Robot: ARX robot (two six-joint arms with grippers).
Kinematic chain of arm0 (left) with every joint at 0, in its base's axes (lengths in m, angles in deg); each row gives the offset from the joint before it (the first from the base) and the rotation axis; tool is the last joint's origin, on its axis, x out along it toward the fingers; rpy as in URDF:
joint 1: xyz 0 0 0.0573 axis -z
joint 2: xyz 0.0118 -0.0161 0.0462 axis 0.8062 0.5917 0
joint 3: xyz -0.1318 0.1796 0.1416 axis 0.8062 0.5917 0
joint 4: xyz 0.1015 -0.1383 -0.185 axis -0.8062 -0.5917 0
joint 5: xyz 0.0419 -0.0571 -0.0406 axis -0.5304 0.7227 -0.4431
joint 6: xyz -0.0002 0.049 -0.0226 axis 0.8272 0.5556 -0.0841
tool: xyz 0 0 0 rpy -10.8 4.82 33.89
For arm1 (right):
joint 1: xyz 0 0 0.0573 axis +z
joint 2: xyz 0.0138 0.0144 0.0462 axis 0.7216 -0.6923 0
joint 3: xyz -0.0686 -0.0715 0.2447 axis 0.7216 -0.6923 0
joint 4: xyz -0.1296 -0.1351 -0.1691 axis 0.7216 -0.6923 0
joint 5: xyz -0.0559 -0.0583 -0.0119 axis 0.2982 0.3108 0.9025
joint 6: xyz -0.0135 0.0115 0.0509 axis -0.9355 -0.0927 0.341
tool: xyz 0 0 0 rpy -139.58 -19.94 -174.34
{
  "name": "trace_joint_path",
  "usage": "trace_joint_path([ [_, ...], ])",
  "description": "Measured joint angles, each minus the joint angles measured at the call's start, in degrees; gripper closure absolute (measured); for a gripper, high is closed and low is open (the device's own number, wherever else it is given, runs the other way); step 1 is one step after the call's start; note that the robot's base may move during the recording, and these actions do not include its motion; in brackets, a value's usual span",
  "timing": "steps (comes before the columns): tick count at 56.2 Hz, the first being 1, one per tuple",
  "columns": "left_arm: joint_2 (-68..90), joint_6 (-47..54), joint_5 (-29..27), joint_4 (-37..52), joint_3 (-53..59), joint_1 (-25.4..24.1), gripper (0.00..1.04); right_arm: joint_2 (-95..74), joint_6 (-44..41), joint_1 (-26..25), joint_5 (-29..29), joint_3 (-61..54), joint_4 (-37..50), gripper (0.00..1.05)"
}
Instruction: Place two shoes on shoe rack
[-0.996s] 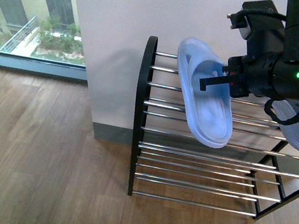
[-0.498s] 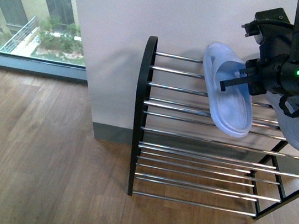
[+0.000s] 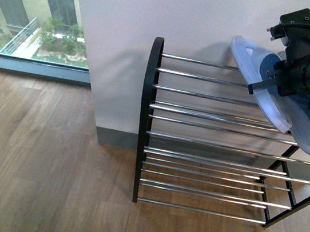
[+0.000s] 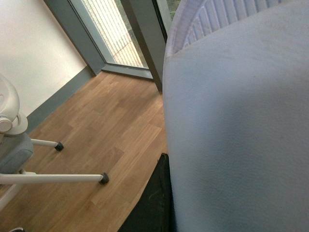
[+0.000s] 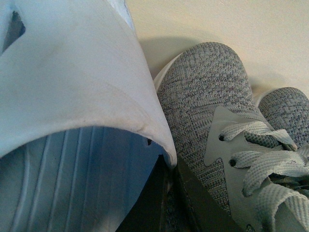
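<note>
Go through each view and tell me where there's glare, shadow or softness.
Front view: chrome bars of the shoe rack glint; its frame casts a soft shadow on the wall. Left wrist view: the pale blue slide fills the right half of the frame, close and soft, with the window behind blown out. Right wrist view: the slide is blurred, the grey sneaker knit sharp, with shadow on the wall.

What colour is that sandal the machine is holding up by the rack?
Pale blue. The slide shows best in the front view.
</note>
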Motion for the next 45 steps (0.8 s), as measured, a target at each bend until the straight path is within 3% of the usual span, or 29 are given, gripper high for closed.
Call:
trace_joint_path([
  [21, 0.0, 0.0, 0.0, 0.0, 0.0, 0.0, 1.03, 0.15, 0.5, 1.09, -1.53, -0.07, -1.44, 1.03],
  [29, 0.0, 0.0, 0.0, 0.0, 0.0, 0.0, 1.03, 0.24, 0.52, 1.31, -2.36, -0.22, -1.51, 0.86],
  [38, 0.0, 0.0, 0.0, 0.0, 0.0, 0.0, 1.03, 0.77, 0.72, 1.33, -2.62, -0.7, -2.08, 0.6],
  [45, 0.0, 0.0, 0.0, 0.0, 0.0, 0.0, 1.03, 4.9, -0.57, 1.31, -6.45, -3.04, -6.34, 0.35],
])
